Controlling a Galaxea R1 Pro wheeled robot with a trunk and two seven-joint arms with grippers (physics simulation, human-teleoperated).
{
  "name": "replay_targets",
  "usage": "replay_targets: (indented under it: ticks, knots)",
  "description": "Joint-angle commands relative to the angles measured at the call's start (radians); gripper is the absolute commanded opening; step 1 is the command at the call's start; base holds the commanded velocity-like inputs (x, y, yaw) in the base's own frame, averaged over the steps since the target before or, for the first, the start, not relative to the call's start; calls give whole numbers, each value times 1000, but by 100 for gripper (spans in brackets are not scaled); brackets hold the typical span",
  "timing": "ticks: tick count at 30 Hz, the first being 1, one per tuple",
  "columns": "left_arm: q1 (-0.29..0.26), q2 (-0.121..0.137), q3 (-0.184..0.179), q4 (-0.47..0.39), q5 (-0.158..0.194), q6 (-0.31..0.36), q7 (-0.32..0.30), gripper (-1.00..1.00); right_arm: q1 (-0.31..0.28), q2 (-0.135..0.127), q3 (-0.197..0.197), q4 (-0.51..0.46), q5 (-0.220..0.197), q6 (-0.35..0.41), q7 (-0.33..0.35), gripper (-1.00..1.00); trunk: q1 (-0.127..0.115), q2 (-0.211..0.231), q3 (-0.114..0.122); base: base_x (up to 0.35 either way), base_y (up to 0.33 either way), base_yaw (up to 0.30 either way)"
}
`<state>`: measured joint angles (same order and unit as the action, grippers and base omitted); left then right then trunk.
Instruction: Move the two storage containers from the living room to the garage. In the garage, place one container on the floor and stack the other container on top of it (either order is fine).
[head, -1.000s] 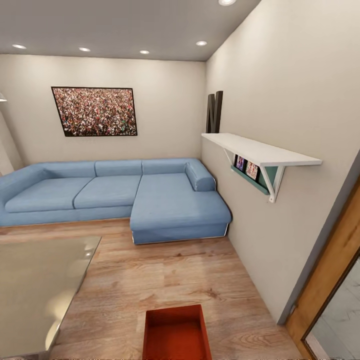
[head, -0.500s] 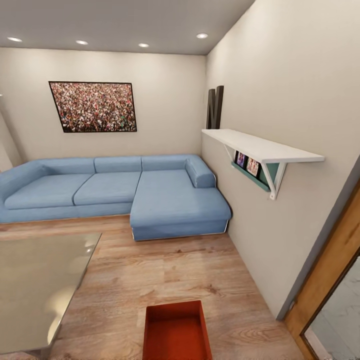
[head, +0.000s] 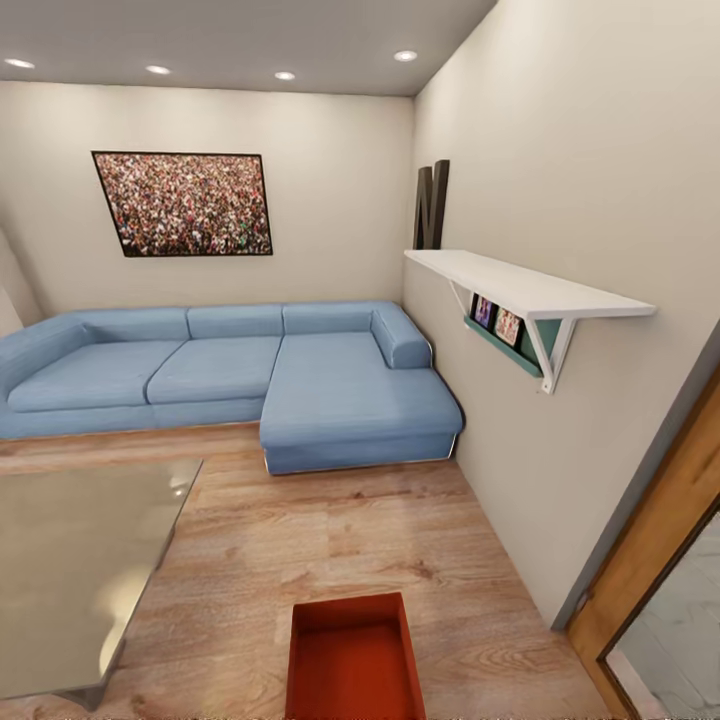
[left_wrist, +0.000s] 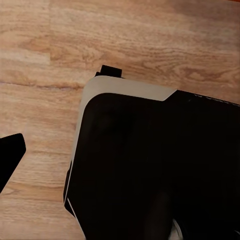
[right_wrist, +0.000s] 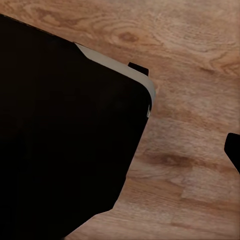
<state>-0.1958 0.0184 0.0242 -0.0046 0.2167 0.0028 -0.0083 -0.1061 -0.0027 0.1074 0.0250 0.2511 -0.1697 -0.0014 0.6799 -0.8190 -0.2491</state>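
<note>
One storage container (head: 353, 660) lies on the wood-plank floor (head: 330, 540) directly ahead of the robot, on its centreline, long axis pointing away toward the blue sofa (head: 250, 375). Neither arm appears nearer. Both wrist views look down on the robot's dark base over planks; neither claw's opening can be judged.
</note>
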Motion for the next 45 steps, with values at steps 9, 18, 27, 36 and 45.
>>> replay_targets:
  ticks: [9,18,27,36,45]
  knots:
    - [-1,0,2,0,7,0,-1,100,-1,0,8,3,-1,-5,0,100,0,-1,-16,0,0,0]
    - [-1,0,2,0,6,0,-1,100,-1,0,8,3,-1,-5,0,100,0,-1,-31,0,0,0]
    - [-1,-1,2,0,6,0,-1,100,-1,0,8,3,-1,-5,0,100,0,-1,-45,0,0,0]
    - [-1,-1,2,0,6,0,-1,100,-1,0,3,3,-3,-6,0,100,0,-1,-54,0,0,11]
    - [-1,-1,2,0,6,0,-1,100,-1,-2,2,3,-3,-7,0,100,0,-1,-58,0,0,77]
